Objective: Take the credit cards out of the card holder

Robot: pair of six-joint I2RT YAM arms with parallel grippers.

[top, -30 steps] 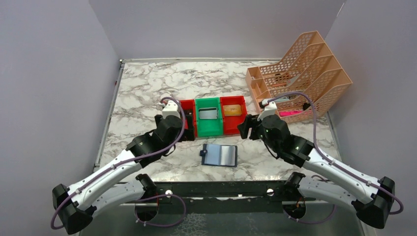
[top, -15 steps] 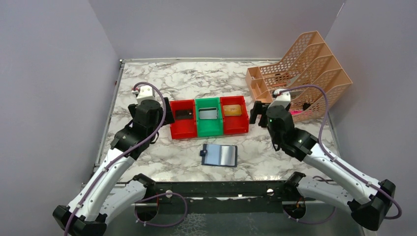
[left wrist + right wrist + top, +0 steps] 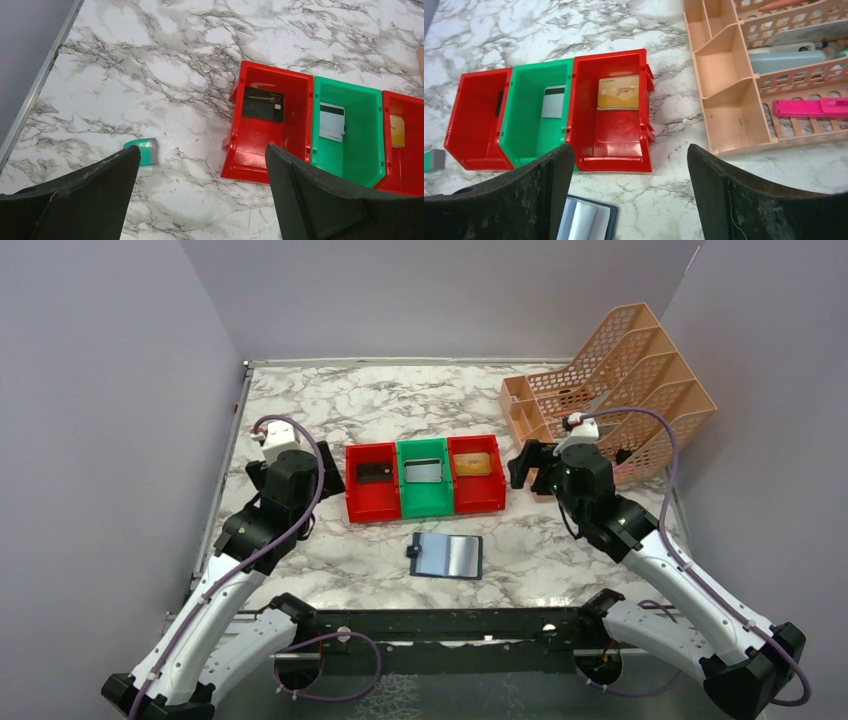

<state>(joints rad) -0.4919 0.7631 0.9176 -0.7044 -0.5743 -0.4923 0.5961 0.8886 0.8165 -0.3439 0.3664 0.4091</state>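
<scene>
Toward the worktop's (image 3: 150,65) left edge I see a teal block (image 3: 142,151) wrist-side, hidden overhead; left gripper (image 3: 202,149) and right gripper (image 3: 630,147) gape empty.

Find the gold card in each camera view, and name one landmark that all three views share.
Top external: gold card in the right-hand red bin, centre.
Left wrist: far right, mid-height.
Right wrist: upper centre.
Shared landmark: green bin, next to its bin.
</scene>
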